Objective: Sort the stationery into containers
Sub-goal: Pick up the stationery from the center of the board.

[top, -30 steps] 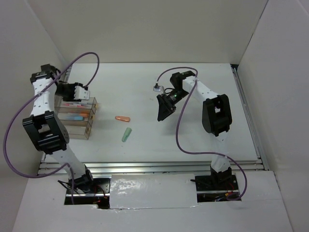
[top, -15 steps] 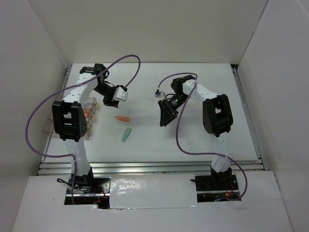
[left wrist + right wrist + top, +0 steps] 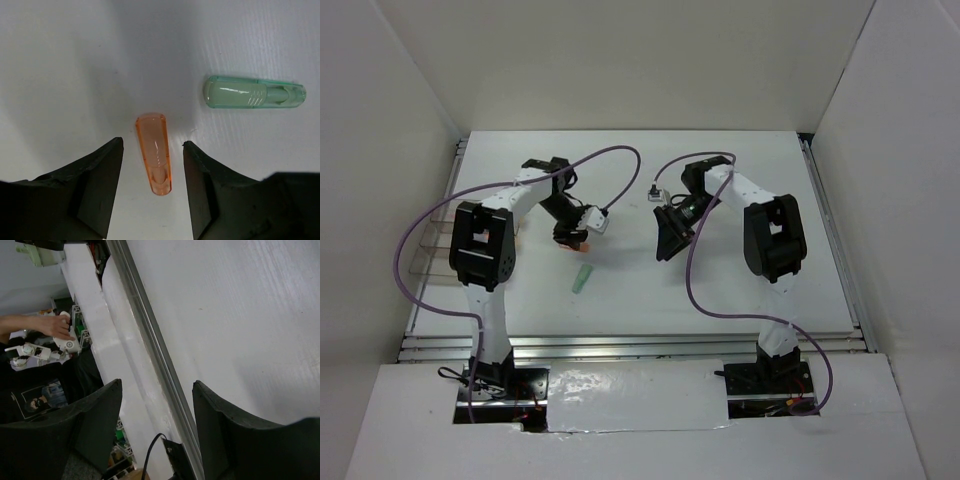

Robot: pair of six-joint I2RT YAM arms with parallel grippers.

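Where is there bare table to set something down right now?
Bare: the far strip along the back wall, and the near stretch between the green cap and the right arm. Crowded: the left gripper straddles the orange cap, close to the green one.

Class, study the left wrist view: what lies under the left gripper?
An orange cap lies on the table, untouched, between the open fingers of the left gripper. A pale green cap lies apart, beside it. The fingers hide the table beneath them.
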